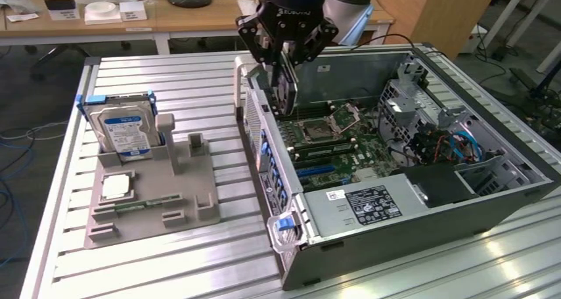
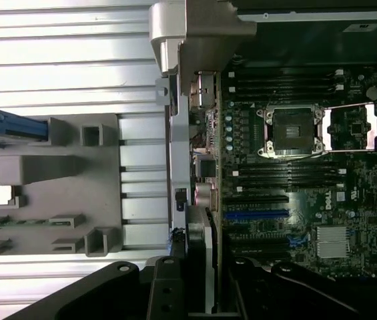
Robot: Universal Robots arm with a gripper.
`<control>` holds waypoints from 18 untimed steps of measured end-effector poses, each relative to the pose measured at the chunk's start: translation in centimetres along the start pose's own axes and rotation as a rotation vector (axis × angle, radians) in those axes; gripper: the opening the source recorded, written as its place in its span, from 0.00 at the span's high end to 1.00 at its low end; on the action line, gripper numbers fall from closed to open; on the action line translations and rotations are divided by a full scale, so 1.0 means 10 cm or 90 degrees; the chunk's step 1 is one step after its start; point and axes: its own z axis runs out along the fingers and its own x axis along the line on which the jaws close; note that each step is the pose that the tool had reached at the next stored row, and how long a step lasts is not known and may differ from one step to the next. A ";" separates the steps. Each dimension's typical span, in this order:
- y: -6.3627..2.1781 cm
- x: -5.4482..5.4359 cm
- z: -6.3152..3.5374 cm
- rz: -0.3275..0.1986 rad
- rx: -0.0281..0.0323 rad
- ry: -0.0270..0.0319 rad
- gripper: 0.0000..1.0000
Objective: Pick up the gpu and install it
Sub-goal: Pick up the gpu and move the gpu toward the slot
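The gpu [image 1: 288,92] hangs edge-on, dark and blade-like, from my gripper [image 1: 287,54], whose fingers are opening at its upper edge. It hovers over the rear wall of the open computer case [image 1: 491,200], just above the motherboard [image 1: 337,138] near the CPU socket. In the wrist view the gpu [image 2: 209,257] shows as a thin strip with a pale metal bracket, running out from between my gripper [image 2: 208,297] fingers along the case's rear wall, beside the blue expansion slot [image 2: 258,215].
A grey fixture block [image 1: 154,200] on the slatted table at the exterior view's left holds an upright hard drive [image 1: 125,133], a CPU chip [image 1: 115,186] and a memory stick [image 1: 140,204]. A power supply [image 1: 372,204] fills the case's near corner. Desks stand behind.
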 end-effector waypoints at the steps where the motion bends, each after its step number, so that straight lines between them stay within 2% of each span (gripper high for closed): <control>1: 0.001 -0.01 0.000 0.000 0.0000 0.0000 0.72; 18: 0.013 -0.26 0.000 0.000 0.0000 0.0000 0.72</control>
